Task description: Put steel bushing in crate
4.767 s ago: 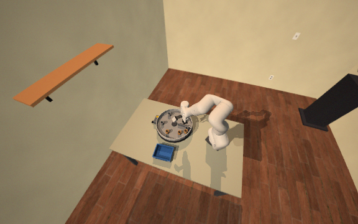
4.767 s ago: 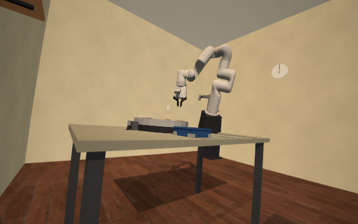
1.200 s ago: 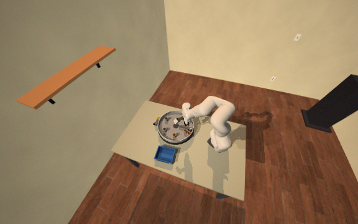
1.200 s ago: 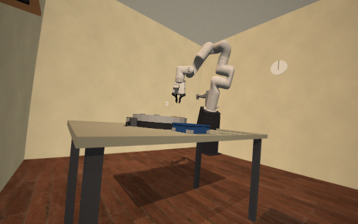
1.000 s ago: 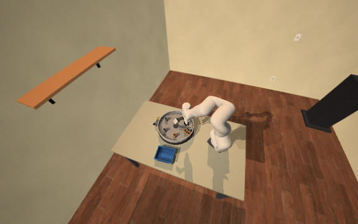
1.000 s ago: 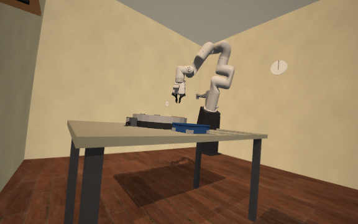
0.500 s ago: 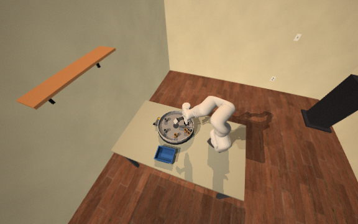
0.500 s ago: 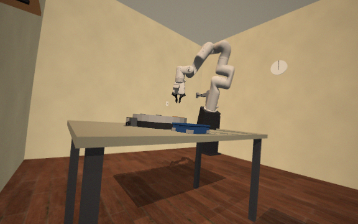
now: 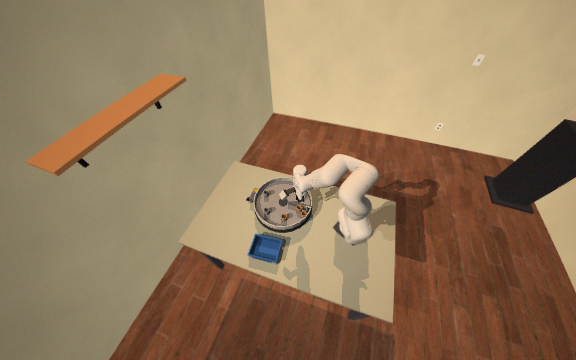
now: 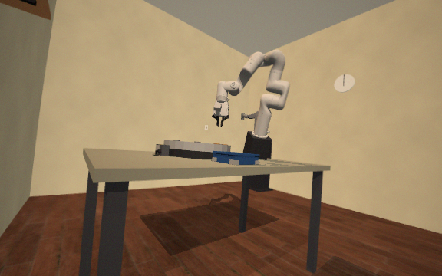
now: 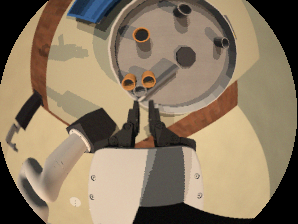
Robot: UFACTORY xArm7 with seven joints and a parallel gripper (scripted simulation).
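Note:
The turning table [image 9: 282,229] [image 10: 196,146] [image 11: 200,85] holds grey steel bushings and orange ones. One steel bushing [image 11: 139,90] stands near the rim beside two orange bushings [image 11: 129,81] [image 11: 148,79]. Another steel bushing [image 11: 184,9] [image 9: 267,211] and a third steel bushing [image 11: 223,42] [image 9: 267,193] stand apart. A third orange bushing [image 11: 141,34] [image 9: 284,217] stands alone. The blue crate [image 9: 266,248] [image 10: 236,158] [image 11: 92,11] looks empty inside in the top view. My gripper [image 10: 220,126] [image 11: 143,107] is narrowly open and empty, high above the turning table.
A thin grey bar [image 11: 161,80] crosses the turning table from hub [image 11: 186,57] towards the rim, beside the bushing cluster. A dark block [image 10: 163,149] sits at the turning table's outer side. An orange shelf [image 9: 108,122] hangs on the wall.

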